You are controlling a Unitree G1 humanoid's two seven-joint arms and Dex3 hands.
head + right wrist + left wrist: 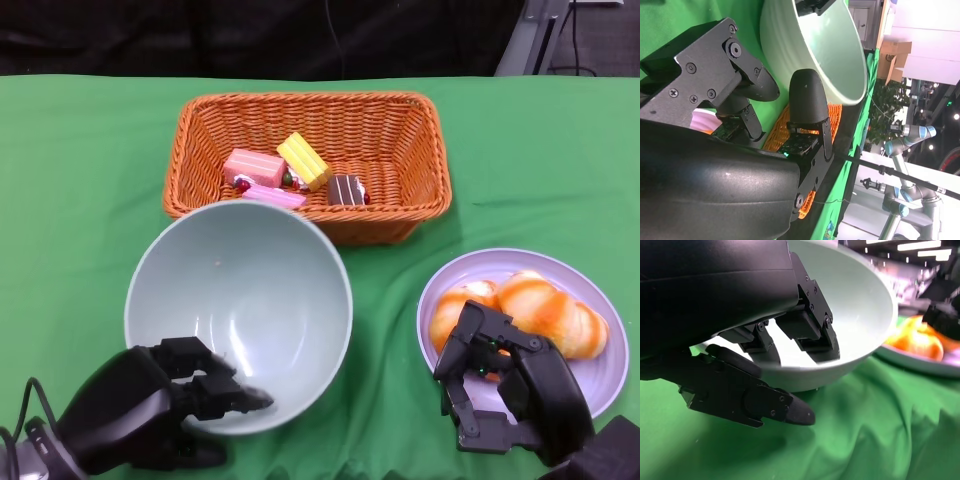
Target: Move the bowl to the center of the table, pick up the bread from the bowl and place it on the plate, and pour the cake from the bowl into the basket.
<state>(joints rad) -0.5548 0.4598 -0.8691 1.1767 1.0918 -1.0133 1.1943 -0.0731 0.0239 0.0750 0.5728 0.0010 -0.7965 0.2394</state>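
Note:
The pale green bowl (240,300) is empty, and its far rim overlaps the near wall of the orange wicker basket (420,130). My left hand (150,405) is open around the bowl's near rim, fingers (812,332) inside the bowl (860,315) and thumb (750,397) underneath. Several cake pieces lie in the basket: pink (252,165), yellow (303,160) and brown (346,190). The orange-striped bread (540,305) lies on the lilac plate (600,380). My right hand (505,385) hovers at the plate's near left edge, fingers apart and holding nothing.
A green cloth (80,170) covers the table, with a dark backdrop behind its far edge. The right wrist view shows the bowl (810,55) and the basket (777,135) beyond my right hand (765,100). Plate (920,365) and bread (920,337) lie to the right of the bowl.

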